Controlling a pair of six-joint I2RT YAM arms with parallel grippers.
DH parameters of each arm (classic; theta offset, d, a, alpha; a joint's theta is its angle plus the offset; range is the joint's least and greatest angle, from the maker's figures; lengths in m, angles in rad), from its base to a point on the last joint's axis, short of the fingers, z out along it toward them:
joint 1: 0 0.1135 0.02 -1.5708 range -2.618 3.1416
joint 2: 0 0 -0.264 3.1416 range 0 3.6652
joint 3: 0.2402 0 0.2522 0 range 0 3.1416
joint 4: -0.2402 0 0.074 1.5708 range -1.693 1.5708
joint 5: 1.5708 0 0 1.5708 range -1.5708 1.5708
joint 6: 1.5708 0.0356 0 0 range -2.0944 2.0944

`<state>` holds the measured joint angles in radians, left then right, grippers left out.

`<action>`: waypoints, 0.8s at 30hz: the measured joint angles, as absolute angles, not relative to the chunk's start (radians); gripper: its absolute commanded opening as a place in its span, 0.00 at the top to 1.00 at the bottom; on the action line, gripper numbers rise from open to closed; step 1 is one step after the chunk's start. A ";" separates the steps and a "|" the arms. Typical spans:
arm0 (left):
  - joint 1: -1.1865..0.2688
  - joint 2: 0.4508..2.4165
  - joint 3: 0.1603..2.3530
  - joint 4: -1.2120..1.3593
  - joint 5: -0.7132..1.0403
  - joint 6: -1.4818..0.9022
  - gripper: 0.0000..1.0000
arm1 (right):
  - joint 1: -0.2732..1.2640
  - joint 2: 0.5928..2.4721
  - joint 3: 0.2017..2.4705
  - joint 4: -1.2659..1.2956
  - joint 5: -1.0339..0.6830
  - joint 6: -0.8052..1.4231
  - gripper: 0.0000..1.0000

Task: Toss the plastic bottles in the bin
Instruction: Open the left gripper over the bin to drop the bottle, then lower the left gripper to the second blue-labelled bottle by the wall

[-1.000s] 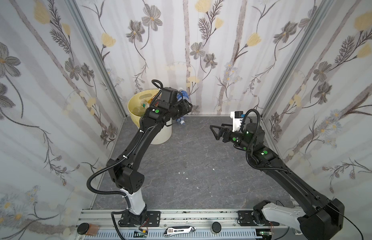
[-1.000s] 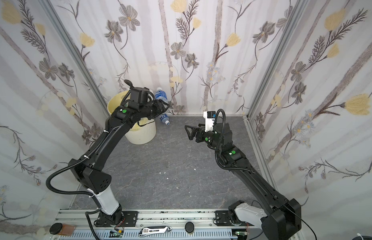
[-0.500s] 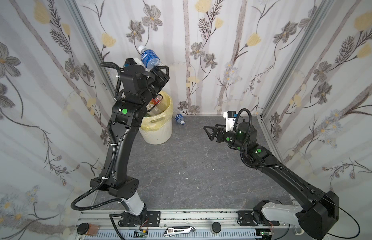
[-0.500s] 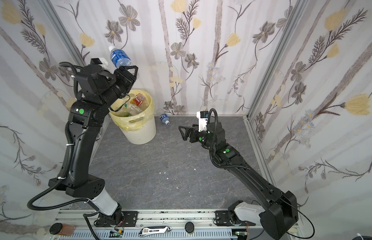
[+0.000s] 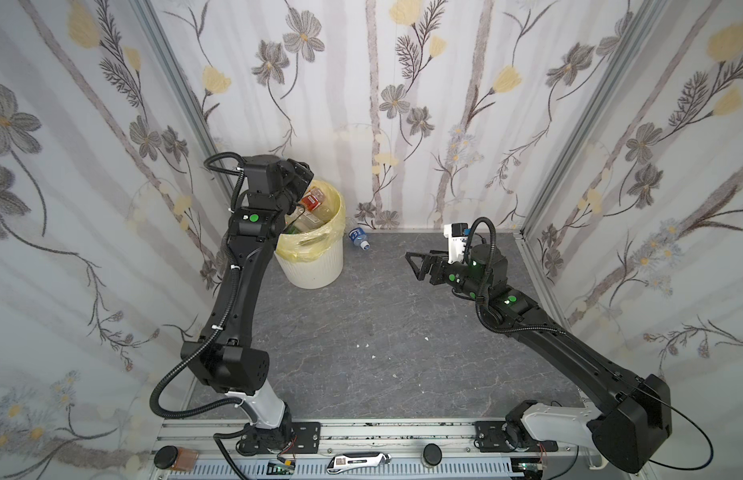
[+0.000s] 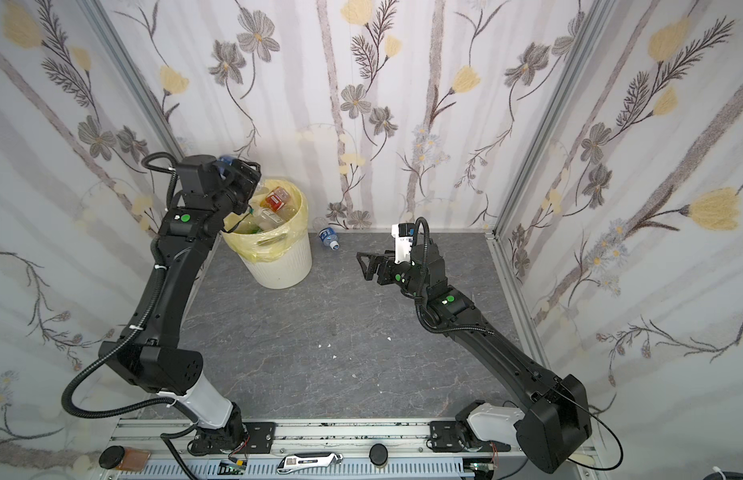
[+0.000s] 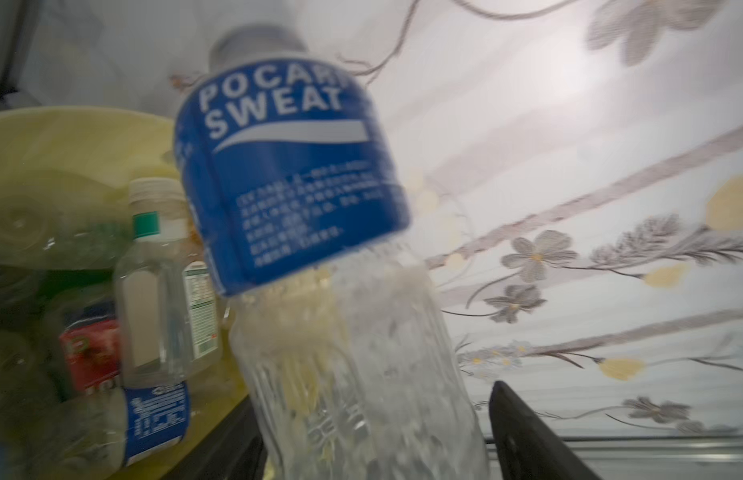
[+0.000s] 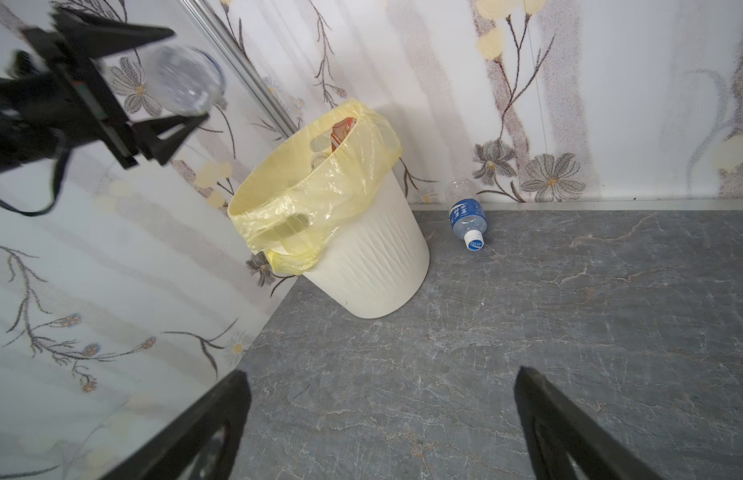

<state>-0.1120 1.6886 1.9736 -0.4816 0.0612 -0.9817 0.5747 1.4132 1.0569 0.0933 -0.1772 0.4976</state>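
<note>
Two bottles outside the bin (image 5: 316,266): blue-label bottle (image 7: 295,166) sits in the gap of the left hand (image 8: 186,75), fingers spread wider than it, above the bin's edge. Second bottle (image 8: 467,216) lies on the surface beside the bin, by the wall. Right hand (image 5: 414,266) wide open, empty, well apart.

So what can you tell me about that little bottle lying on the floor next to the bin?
The small bottle is clear plastic and looks empty, with a blue label printed in white and a white cap. It lies on its side on the grey floor, base towards the back wall and cap pointing out into the room. It sits beside the bin without touching it. Whether its base touches the wall cannot be told.
</note>
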 measured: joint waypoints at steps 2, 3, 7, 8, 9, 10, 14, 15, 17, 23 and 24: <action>-0.108 1.697 1.976 -0.490 0.108 -0.998 0.00 | 0.576 1.413 1.052 0.093 -0.177 0.505 0.00; -0.110 1.693 1.990 -0.483 0.136 -0.998 0.00 | 0.576 1.412 1.049 0.093 -0.177 0.505 0.00; -0.110 1.671 2.025 -0.423 0.167 -1.001 0.00 | 0.576 1.410 1.040 0.094 -0.177 0.509 0.00; -0.109 1.669 2.025 -0.416 0.175 -1.002 0.00 | 0.577 1.410 1.037 0.095 -0.177 0.516 0.00; -0.110 1.668 2.025 -0.416 0.183 -1.002 0.00 | 0.578 1.410 1.035 0.095 -0.177 0.515 0.00; -0.114 1.667 2.024 -0.417 0.188 -1.002 0.00 | 0.578 1.410 1.033 0.094 -0.177 0.516 0.00; -0.135 1.649 2.012 -0.423 0.203 -1.001 0.00 | 0.581 1.410 1.032 0.095 -0.177 0.516 0.00; -0.142 1.644 2.012 -0.422 0.203 -1.001 0.00 | 0.581 1.409 1.030 0.095 -0.177 0.516 0.00; -0.160 1.636 2.013 -0.420 0.202 -0.997 0.00 | 0.581 1.408 1.027 0.094 -0.177 0.516 0.00; -0.286 1.665 2.046 -0.413 0.199 -0.931 0.00 | 0.580 1.382 1.018 0.090 -0.164 0.514 0.00; -0.316 1.678 2.050 -0.410 0.198 -0.911 0.00 | 0.578 1.374 1.013 0.089 -0.157 0.511 0.00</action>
